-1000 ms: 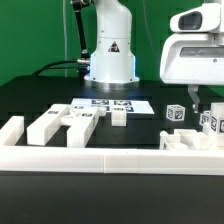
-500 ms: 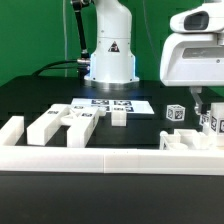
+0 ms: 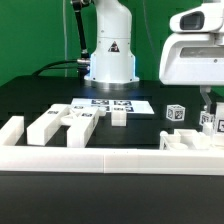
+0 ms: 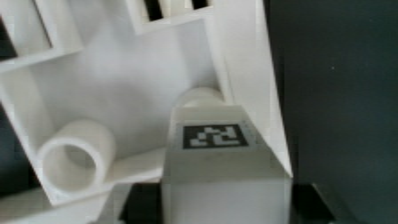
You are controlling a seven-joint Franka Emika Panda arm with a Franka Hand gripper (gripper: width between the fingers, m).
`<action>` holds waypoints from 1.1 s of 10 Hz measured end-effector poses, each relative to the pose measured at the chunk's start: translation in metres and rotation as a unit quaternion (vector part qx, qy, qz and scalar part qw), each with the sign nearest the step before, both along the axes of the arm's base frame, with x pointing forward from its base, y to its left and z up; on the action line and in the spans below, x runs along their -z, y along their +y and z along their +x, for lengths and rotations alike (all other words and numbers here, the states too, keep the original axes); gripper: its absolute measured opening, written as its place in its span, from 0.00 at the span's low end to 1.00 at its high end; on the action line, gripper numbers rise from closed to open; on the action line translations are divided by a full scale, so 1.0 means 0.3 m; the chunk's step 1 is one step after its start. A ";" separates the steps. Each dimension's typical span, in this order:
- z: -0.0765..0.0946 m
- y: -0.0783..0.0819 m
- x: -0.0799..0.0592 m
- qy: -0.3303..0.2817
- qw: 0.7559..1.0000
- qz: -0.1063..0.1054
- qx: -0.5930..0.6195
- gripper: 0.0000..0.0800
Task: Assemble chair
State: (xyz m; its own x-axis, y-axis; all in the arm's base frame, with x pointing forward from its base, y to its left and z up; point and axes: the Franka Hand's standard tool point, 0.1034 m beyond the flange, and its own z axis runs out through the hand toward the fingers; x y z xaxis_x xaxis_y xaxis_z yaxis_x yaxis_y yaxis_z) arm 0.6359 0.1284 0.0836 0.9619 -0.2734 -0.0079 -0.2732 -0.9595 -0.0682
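In the wrist view my gripper is shut on a white chair post with a square tag on its face; dark fingers press both its sides. Beyond the post lies a white slotted chair piece with a round ring-shaped socket. In the exterior view the gripper hangs low at the right, over tagged white parts. More chair pieces lie at the left, with a small block near the middle.
The marker board lies in front of the robot base. A tagged white cube sits to the left of the gripper. A long low white border rail runs along the front.
The gripper has stayed in place. The tagged post at the right has shifted a little; the other loose parts have not moved.
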 end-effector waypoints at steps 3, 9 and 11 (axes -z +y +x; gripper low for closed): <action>0.001 -0.004 0.003 0.011 0.983 0.012 0.181 0.36; 0.008 -0.008 0.005 0.027 0.903 0.027 0.428 0.37; 0.008 -0.007 0.005 0.033 0.873 0.029 0.486 0.37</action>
